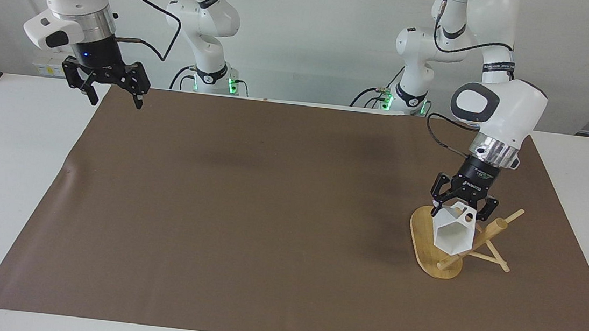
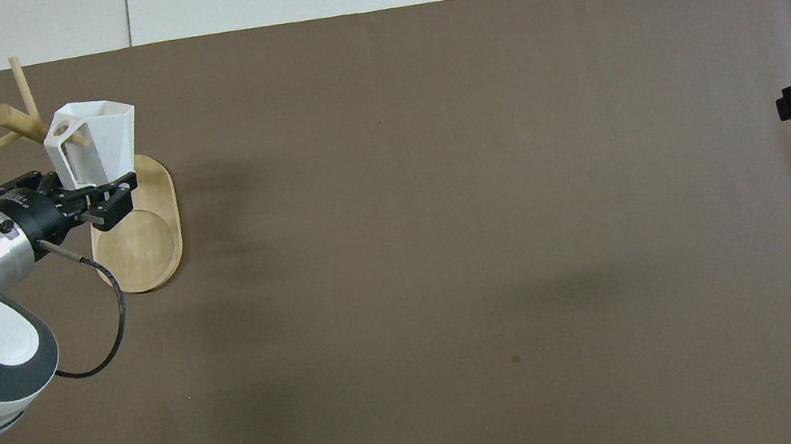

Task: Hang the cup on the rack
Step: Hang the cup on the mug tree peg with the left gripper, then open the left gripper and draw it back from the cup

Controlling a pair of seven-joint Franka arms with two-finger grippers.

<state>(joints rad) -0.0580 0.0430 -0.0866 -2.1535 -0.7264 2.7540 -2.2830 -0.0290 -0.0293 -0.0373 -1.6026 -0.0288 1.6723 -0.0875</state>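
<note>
The brown mat (image 1: 268,211) covers most of the table, and the rack (image 1: 440,255) stands at the left arm's end. The left gripper (image 1: 463,202) is clamped on the cup (image 1: 454,234) over the rack's base, mouth tipped away from the robots, long axis leaning. The handle hole is already on a peg (image 1: 505,217); I'd let go now. The right gripper (image 1: 105,82), fingers spread, waits over the mat's corner.
</note>
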